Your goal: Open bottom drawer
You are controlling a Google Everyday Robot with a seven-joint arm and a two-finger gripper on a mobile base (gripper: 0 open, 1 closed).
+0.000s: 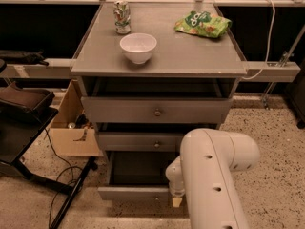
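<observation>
The grey cabinet (90, 66) has three drawers. The bottom drawer (131, 193) is pulled out toward me and its dark inside (138, 168) shows. Its knob is just left of my wrist. The top drawer (155, 111) and the middle drawer (143, 142) stand slightly out, each with a small round knob. My white arm (214, 171) comes in from the lower right. My gripper (176, 200) hangs at the right end of the bottom drawer's front, mostly hidden by the wrist.
On the cabinet top are a white bowl (138, 47), a can (122, 17) and a green chip bag (202, 24). A cardboard box (71, 128), cables and a dark stand (71, 194) are on the left floor. A dark chair (21, 109) is at far left.
</observation>
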